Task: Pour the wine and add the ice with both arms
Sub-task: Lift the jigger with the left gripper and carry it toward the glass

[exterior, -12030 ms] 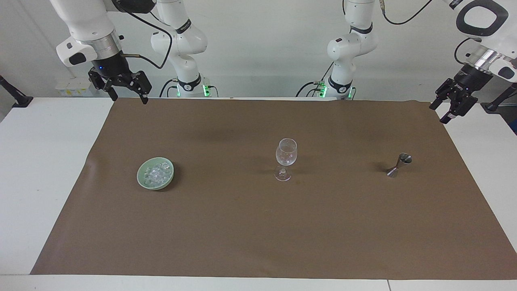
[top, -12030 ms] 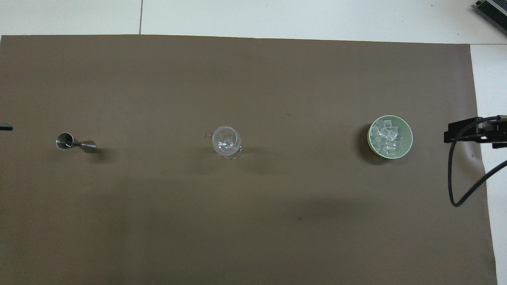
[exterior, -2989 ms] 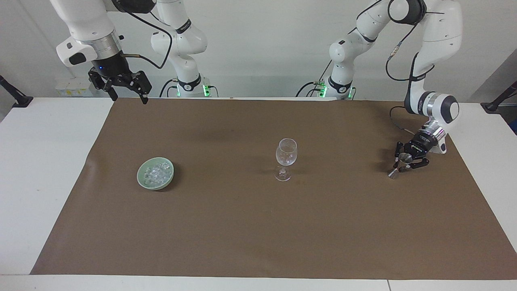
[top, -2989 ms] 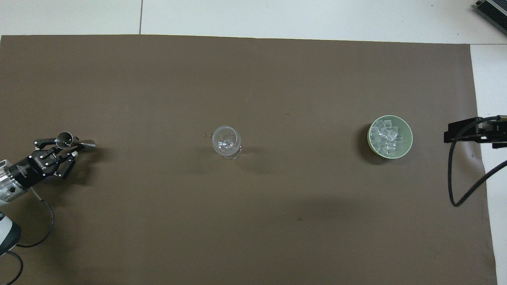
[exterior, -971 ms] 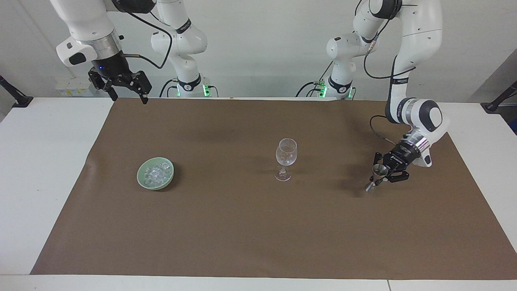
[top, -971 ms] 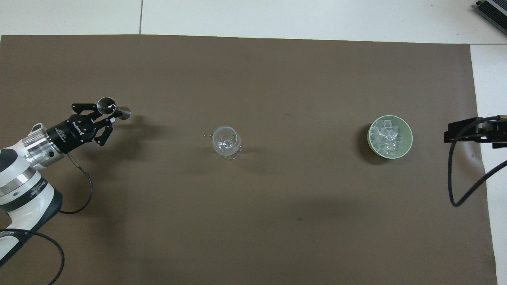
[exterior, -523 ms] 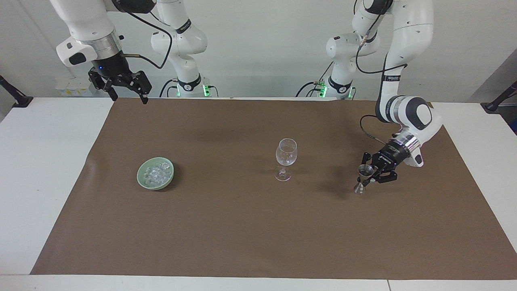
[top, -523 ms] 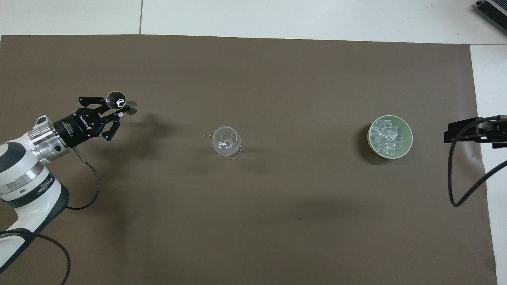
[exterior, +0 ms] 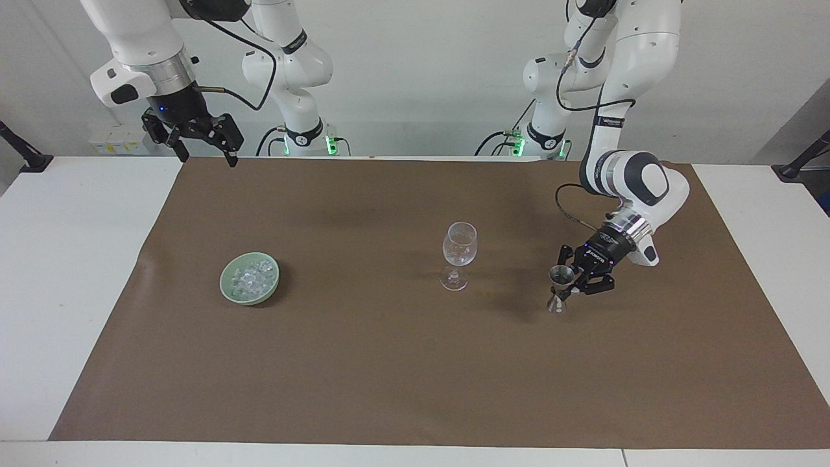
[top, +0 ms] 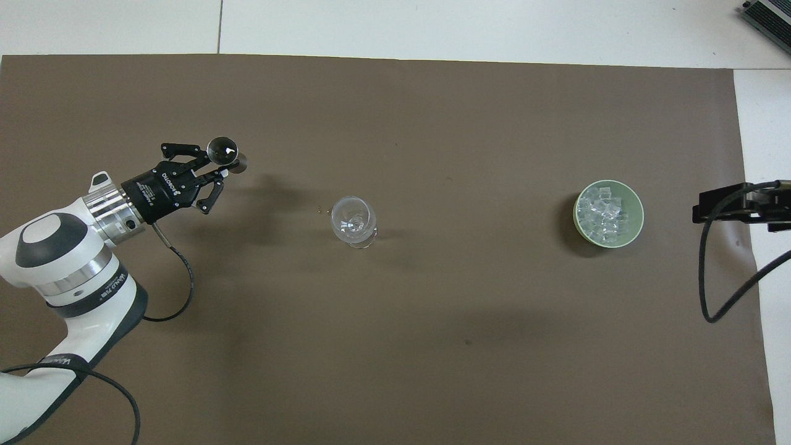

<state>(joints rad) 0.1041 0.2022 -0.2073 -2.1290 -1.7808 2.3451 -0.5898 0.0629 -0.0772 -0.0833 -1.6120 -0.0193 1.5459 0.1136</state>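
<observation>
Since the frame half a second earlier, the left tool (exterior: 574, 283) has carried the small double-cone steel jigger (exterior: 559, 289) closer to the clear stemmed wine glass (exterior: 458, 254), and the arm's white elbow has swung in over the brown paper mat (exterior: 415, 363).

The ice (exterior: 251, 277), a heap of small clear whitish cubes, lies in the pale green round bowl (exterior: 227, 285) toward the right arm's end of the tabletop (exterior: 71, 259), well apart from everything else. In the overhead view the cubes (top: 605, 216) fill most of the bowl (top: 638, 232), glassy and piled at mixed angles. The wine glass (top: 353, 221) stands upright near the middle of the mat (top: 432, 346), between the bowl and the jigger (top: 224, 153), with nothing between them on the mat.

The left tool (top: 204, 176) is clenched on the jigger's narrow waist, its fingers (exterior: 603, 284) spread just wide enough to take it. The jigger is tilted slightly and raised above the mat beside the glass, its open cup facing up; its shadow falls on the mat toward the glass.

The right tool (exterior: 204, 144) waits in the air over the mat's short side edge, by the bowl, fingers spread apart and holding nothing.
</observation>
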